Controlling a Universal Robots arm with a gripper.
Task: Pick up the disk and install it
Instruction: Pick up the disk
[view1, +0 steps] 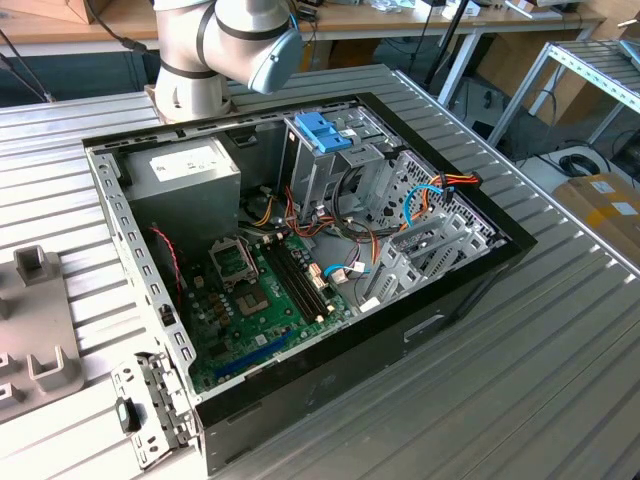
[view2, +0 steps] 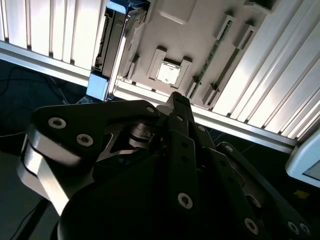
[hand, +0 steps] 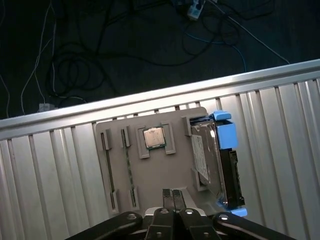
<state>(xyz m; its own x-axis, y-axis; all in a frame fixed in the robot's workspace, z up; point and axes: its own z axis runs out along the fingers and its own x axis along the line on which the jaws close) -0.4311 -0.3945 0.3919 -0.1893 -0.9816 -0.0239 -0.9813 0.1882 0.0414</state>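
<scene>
The disk stands on its edge in a slot of a grey holder tray on the ribbed metal table. It is a silver drive with a white label, framed by a blue carrier. In the second wrist view the disk shows as a thin blue-ended slab beside the same tray. My gripper hovers above the tray, off to the side of the disk, with its black fingers pressed together and nothing between them. In the second wrist view the gripper is also shut.
An open computer case lies on the table, with a motherboard, a grey power-supply box and a blue bracket on the metal drive cage. A processor chip sits in the tray. Cables lie on the floor past the table edge.
</scene>
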